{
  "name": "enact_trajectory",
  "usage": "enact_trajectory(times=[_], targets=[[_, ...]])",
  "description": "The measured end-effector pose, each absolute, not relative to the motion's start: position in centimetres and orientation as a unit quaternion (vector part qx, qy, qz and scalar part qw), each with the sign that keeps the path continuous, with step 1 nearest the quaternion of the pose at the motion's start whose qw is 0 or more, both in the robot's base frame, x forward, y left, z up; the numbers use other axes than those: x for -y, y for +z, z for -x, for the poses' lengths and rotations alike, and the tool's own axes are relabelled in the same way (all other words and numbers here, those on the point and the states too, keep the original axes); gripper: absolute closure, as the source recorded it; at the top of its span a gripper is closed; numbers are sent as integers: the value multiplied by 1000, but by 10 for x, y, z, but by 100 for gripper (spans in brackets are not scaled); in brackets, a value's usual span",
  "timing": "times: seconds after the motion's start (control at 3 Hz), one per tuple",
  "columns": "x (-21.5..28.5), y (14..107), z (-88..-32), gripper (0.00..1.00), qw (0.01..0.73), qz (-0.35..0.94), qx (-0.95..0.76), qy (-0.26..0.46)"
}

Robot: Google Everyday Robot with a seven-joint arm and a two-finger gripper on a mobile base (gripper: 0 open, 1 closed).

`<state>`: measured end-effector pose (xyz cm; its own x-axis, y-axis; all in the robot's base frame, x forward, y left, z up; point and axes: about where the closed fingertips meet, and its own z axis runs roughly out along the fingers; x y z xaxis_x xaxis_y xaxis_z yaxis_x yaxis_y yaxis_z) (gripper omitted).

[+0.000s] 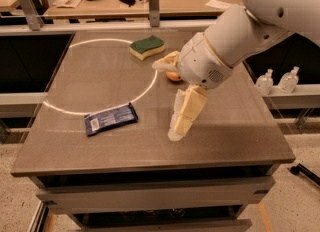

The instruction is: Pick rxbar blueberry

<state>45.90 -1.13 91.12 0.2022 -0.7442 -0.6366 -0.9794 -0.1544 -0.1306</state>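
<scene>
The rxbar blueberry, a flat dark blue wrapper with a white patch at its left end, lies on the brown table, front left, just below a white circle line. My gripper hangs over the table's middle, to the right of the bar and apart from it. It is open and empty, with one cream finger pointing left and the other pointing down toward the table top.
A green-and-yellow sponge lies at the back of the table. An orange fruit is partly hidden behind the gripper. Two small bottles stand on a ledge to the right. A cluttered desk stands behind.
</scene>
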Motion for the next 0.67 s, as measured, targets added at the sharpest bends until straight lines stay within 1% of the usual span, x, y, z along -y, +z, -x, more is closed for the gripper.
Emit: enact_trajectory(times=[0.33,0.67], targets=[[-26,885,-471,0,245,758,-549,252],[-54,866,-476,0,230,775,-522,270]])
